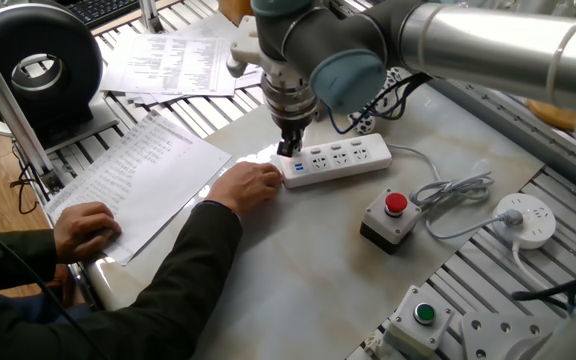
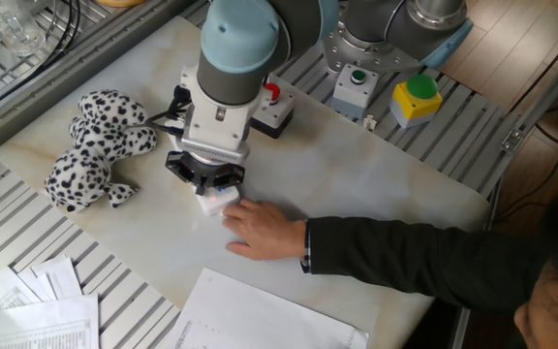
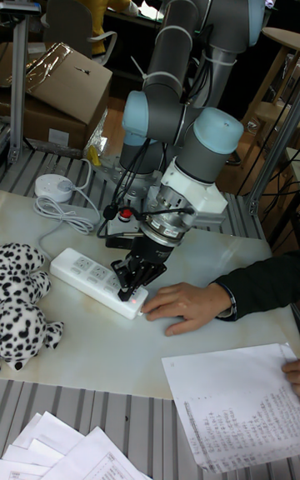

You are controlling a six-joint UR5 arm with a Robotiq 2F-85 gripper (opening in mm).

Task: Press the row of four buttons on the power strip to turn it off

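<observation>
The white power strip (image 1: 343,160) lies on the marble table, and a person's hand (image 1: 250,185) holds its near end. The four buttons (image 1: 334,149) run along its far edge as tiny switches, hard to make out. My gripper (image 1: 288,149) points straight down at the strip's USB end, fingers shut together with the tips at the strip's top. In the tall fixed view the gripper (image 3: 128,287) stands on the power strip (image 3: 82,270), beside a small red glow. In the other fixed view the gripper (image 2: 207,180) hides nearly all of the power strip (image 2: 218,201).
A red button box (image 1: 392,216), a green button box (image 1: 423,318), a round white socket (image 1: 527,221) and the coiled cord (image 1: 453,192) lie right of the strip. A spotted plush toy (image 2: 90,150) sits behind it. Papers (image 1: 138,175) and the person's arm (image 1: 168,270) fill the left.
</observation>
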